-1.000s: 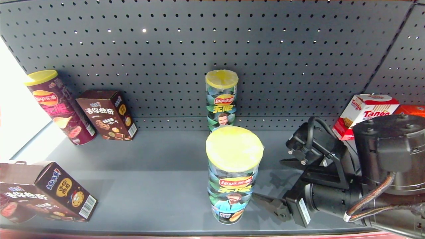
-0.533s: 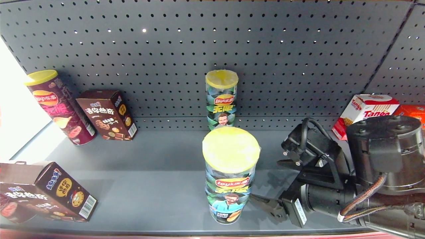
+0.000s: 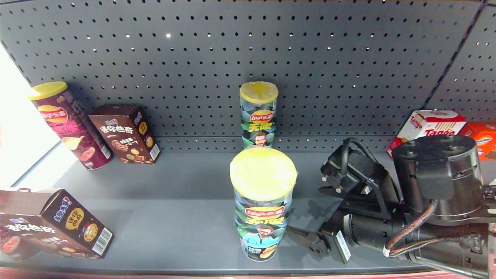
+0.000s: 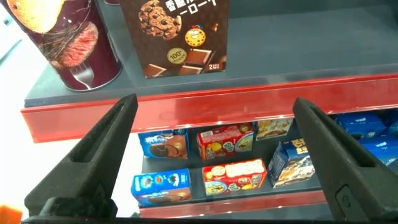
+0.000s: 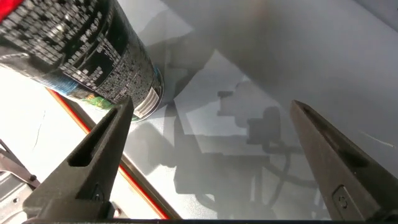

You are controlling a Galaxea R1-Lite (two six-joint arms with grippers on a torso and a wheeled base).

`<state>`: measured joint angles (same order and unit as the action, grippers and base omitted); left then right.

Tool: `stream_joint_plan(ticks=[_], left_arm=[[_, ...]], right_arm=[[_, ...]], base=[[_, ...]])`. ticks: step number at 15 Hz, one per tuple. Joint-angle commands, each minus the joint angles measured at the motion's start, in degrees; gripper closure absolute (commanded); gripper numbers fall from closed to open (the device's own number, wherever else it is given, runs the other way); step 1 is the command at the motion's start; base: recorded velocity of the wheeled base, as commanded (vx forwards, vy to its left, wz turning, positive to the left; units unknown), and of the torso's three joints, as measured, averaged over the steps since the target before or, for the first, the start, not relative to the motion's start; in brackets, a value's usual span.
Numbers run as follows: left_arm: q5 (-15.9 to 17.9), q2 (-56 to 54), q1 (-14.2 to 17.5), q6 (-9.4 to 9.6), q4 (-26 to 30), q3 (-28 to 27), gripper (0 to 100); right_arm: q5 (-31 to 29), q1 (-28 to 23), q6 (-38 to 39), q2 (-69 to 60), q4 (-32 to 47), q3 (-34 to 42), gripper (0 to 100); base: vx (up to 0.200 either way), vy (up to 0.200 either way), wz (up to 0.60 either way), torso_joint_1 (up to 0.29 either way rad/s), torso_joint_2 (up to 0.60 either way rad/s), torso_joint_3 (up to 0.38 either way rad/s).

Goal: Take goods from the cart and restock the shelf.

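A green chip can with a yellow lid (image 3: 263, 201) stands upright near the front edge of the grey shelf (image 3: 174, 201). A second, matching can (image 3: 259, 114) stands behind it against the pegboard. My right gripper (image 3: 306, 211) is open just right of the front can, and its near finger (image 3: 306, 238) is close to the can's lower side. In the right wrist view the can (image 5: 81, 50) stands just beyond one fingertip of the wide-open right gripper (image 5: 210, 106). My left gripper (image 4: 214, 102) is open and holds nothing, in front of the red shelf edge (image 4: 249, 102).
A maroon chip can (image 3: 68, 124) and a brown cookie box (image 3: 126, 133) stand at the back left. Another cookie box stands at the front left. A wafer box (image 3: 424, 130) and an orange box (image 3: 482, 137) sit at the back right. Small boxes (image 4: 230, 155) fill the lower shelf.
My right arm has moved left along the shelf. The front chip can has shifted a little to the left with it and stays upright.
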<state>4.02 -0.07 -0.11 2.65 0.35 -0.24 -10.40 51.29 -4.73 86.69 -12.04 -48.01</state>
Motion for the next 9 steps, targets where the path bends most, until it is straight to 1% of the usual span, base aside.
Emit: stream_joint_plan(ticks=[1,3,4,5,6,7,8,9], left_arm=[[0.0,0.1,-0.1,-0.01,0.0,0.0,0],[0.0,0.1,0.0,-0.01,0.0,0.0,0],[0.0,0.1,0.0,-0.01,0.0,0.0,0],[0.0,0.1,0.0,-0.01,0.0,0.0,0],[0.0,0.1,0.0,-0.01,0.0,0.0,0],[0.0,0.1,0.0,-0.01,0.0,0.0,0],[0.0,0.1,-0.1,-0.01,0.0,0.0,0],[0.0,0.1,-0.1,0.08,0.0,0.0,0]], right_arm=[[-0.1,-0.1,0.1,-0.3,-0.1,0.2,0],[-0.3,-1.5,0.3,-3.0,-0.1,0.7,0],[-0.3,-2.8,0.2,-4.3,-0.1,0.8,0],[-0.3,-5.4,0.2,-7.1,-0.1,0.8,0],[-0.4,-10.7,0.2,-11.5,0.0,0.9,0],[-0.4,-12.4,0.2,-13.1,0.0,0.9,0],[-0.4,-18.4,0.2,-18.4,-0.1,1.0,0],[-0.4,-23.0,0.2,-22.1,-0.1,1.1,0]], base=[[0.000,0.000,0.00,0.000,0.00,0.000],[0.000,0.000,0.00,0.000,0.00,0.000],[0.000,0.000,0.00,0.000,0.00,0.000],[0.000,0.000,0.00,0.000,0.00,0.000],[0.000,0.000,0.00,0.000,0.00,0.000],[0.000,0.000,0.00,0.000,0.00,0.000],[0.000,0.000,0.00,0.000,0.00,0.000],[0.000,0.000,0.00,0.000,0.00,0.000]])
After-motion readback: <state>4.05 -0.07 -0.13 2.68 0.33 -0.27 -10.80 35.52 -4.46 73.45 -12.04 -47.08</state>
